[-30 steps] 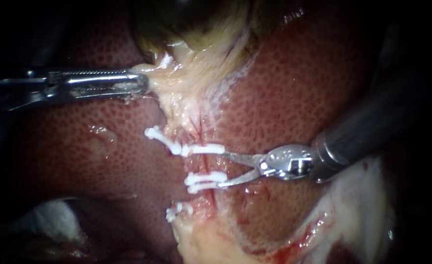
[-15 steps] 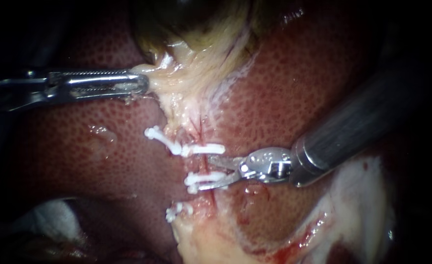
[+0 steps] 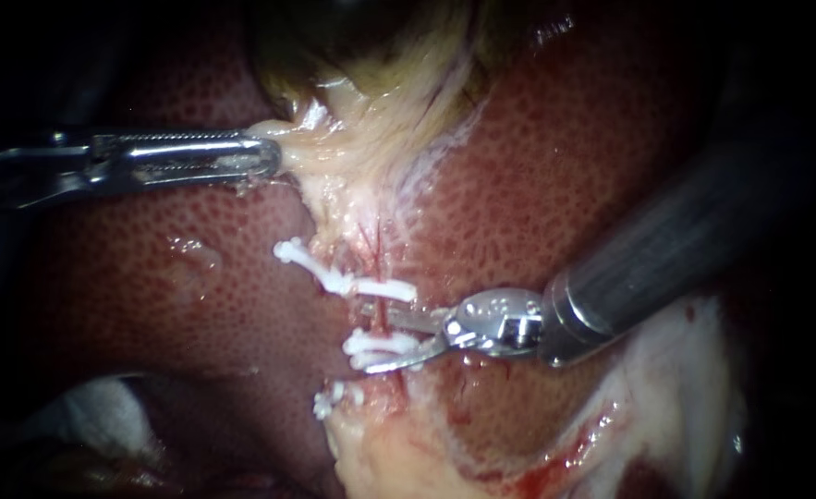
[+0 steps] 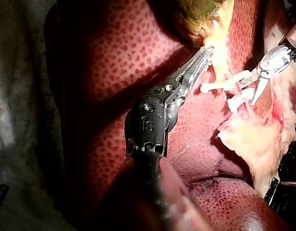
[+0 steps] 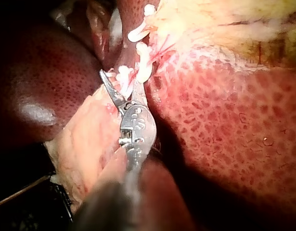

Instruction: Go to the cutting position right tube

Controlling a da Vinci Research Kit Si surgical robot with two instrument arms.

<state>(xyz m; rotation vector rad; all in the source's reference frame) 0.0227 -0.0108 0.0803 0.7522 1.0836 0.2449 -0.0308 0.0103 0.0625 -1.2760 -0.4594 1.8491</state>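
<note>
right instrument point(image 3: 372, 338): shaft enters from the upper right across the liver point(image 3: 565, 185). blades stand apart in a narrow v and grip nothing that can be seen. the upper blade lies just under the upper clip point(image 3: 387, 290). the lower blade runs along the lower edge of the middle clips point(image 3: 378, 344), so these sit inside the v.

right tube point(image 3: 376, 259): a reddish strand running down from the pale tissue point(image 3: 352, 148) under the gallbladder point(image 3: 361, 37), through the clips, at the blade tips. an oblique clip point(image 3: 308, 262) sits just left of it. the lowest clip point(image 3: 334, 399) is near the edge of the pale margin point(image 3: 380, 453).

left instrument point(image 3: 258, 157): jaws closed on the edge of the pale tissue, well apart from the blades.

clearance: bare liver lies open left of the clips and between the two instruments. the right wrist view shows the blades point(image 5: 121, 82) close against clips on one side and pale tissue on the other.
</note>
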